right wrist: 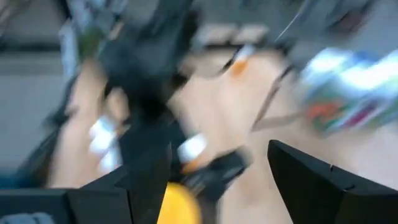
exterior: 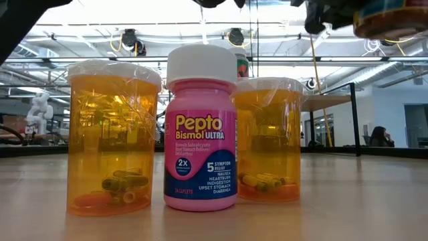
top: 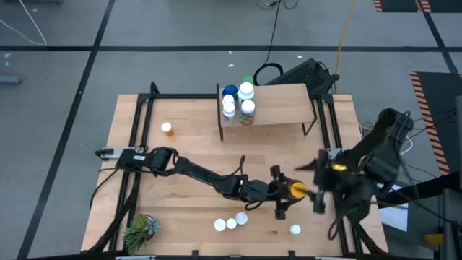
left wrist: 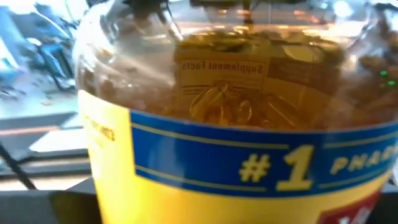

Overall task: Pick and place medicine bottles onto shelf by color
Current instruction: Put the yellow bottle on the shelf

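Note:
The yellow-lidded amber jar (top: 296, 190) hangs above the table's near right part, with my left gripper (top: 280, 192) shut on it. In the left wrist view its amber wall and yellow and blue label (left wrist: 249, 168) fill the picture. My right gripper (top: 317, 196) stands open just right of the jar, and its fingers (right wrist: 311, 180) touch nothing. The shelf (top: 278, 105) stands at the far middle and carries several white-, blue- and green-capped bottles (top: 238, 100) on its left end. Four bottles (top: 231, 222) stand on the near table. My left gripper holds the jar by its body, below the yellow lid (top: 294, 189), coming level from the table's left. The jar is upright and lifted clear of the table, seen high up in the low view (exterior: 391, 19). The jar itself hides the fingers in the wrist view.
Close before the low camera stand two orange bottles (exterior: 112, 140) (exterior: 267, 137) and a pink bottle (exterior: 200, 127). One orange bottle (top: 167, 128) stands at the far left and a white-capped one (top: 295, 230) near the front edge. A green plant (top: 141, 230) sits at the near left corner.

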